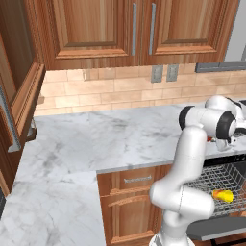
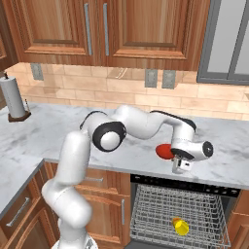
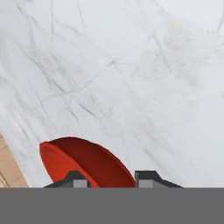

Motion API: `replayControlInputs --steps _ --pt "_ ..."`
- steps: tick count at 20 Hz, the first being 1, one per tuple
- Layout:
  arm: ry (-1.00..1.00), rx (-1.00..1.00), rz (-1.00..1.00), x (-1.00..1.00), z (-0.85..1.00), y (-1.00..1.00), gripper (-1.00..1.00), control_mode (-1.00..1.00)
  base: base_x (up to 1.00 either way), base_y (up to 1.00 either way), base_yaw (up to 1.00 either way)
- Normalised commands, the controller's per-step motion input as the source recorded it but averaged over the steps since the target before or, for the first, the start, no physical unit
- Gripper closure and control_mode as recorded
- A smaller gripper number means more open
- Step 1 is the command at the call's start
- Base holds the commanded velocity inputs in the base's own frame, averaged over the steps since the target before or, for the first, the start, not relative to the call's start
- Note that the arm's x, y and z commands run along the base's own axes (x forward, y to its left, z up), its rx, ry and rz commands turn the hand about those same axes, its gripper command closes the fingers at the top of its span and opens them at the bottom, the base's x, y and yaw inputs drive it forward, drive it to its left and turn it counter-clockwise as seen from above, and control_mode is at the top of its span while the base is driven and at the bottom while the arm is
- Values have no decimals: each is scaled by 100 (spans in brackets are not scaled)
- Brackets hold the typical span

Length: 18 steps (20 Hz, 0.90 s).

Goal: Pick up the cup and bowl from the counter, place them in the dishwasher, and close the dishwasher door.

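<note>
The red bowl (image 2: 163, 151) (image 3: 87, 164) is held in my gripper above the white marble counter (image 2: 228, 141) (image 3: 131, 65), near its front edge above the dishwasher. My gripper (image 2: 172, 155) (image 3: 110, 178) holds it from the right, and the bowl's rim lies between the two narrowed fingertips. A sliver of the bowl (image 1: 210, 139) peeks out beside the wrist. The yellow cup (image 2: 180, 226) (image 1: 223, 195) lies on its side in the grey wire rack (image 2: 160, 204) of the open dishwasher. Its door (image 1: 226, 231) hangs down, showing as a grey panel at the lower right.
A paper towel roll (image 2: 13, 97) stands at the counter's far left. Wooden drawers (image 1: 134, 192) sit left of the dishwasher, and wall cabinets (image 2: 146, 29) hang above the tiled backsplash. The arm's elbow (image 2: 109, 136) hovers over the counter edge.
</note>
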Motion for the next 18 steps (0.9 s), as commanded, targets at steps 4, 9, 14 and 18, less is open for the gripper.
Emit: replayControlInputs --steps 4,9,14,18 --pt "-10 -8 0 -62 2 6 100 -100 0 0 0" --pt "-12 -9 0 -33 23 -25 100 -100 0 0 0" --pt "-8 -8 0 -16 16 -39 100 -100 0 0 0" --pt "-3 -1 0 -18 4 -33 100 -100 0 0 0"
